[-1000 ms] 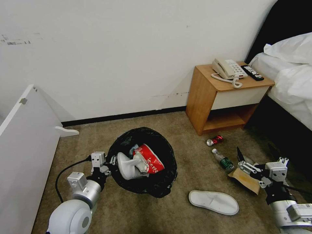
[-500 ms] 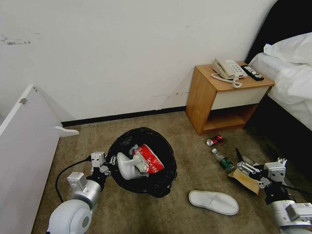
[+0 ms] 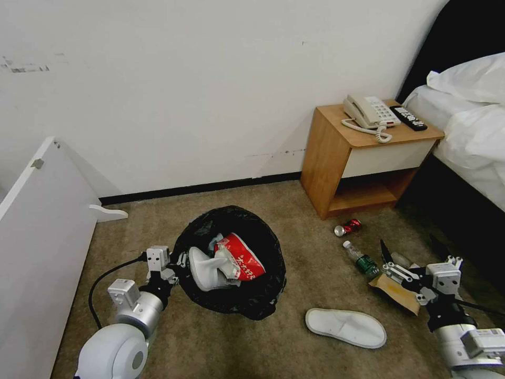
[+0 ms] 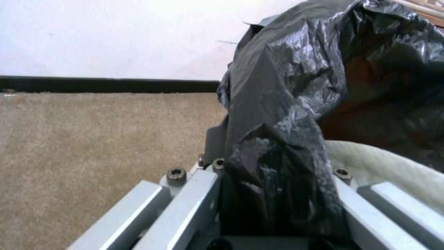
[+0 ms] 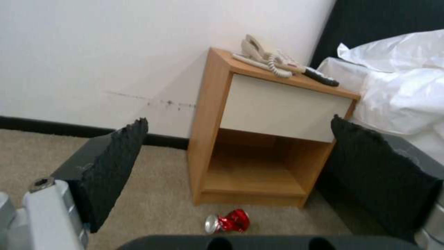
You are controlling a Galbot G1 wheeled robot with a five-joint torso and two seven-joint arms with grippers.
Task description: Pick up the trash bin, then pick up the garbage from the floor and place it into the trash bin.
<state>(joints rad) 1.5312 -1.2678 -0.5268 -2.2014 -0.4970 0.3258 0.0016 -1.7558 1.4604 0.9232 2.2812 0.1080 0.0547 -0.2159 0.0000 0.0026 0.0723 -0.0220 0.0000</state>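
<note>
1. Head view first: the trash bin (image 3: 231, 263) sits on the carpet (image 3: 294, 273) before me, black liner spilling over its rim, with my left gripper (image 3: 176, 261) at its near-left edge.
2. From the left wrist I see that gripper clamped on a bunched fold of the liner (image 4: 277, 180) at the rim — so I judge the bin is in hand, though I cannot tell whether it is lifted clear of the floor.
3. Already inside the bin: a crushed red-white carton (image 3: 243, 258) and one white slipper (image 3: 202, 269) standing on end against it.
4. My right gripper (image 3: 413, 251) hovers low over the brown paper bag (image 3: 395, 290), its black pads spread wide with nothing between them (the right wrist camera looks through the gap toward the nightstand (image 5: 259, 139) and the red can (image 5: 229, 221)).
5. Left on the floor, as far as I can see:
   - the second slipper (image 3: 346, 327), nearest me
   - the brown paper bag under the right gripper
   - a green-labelled bottle (image 3: 362, 260) just beside that bag
   - the red can in front of the nightstand
6. My read — roughly a third done; four pieces remain, all on the right side and well apart from the bin.
</note>
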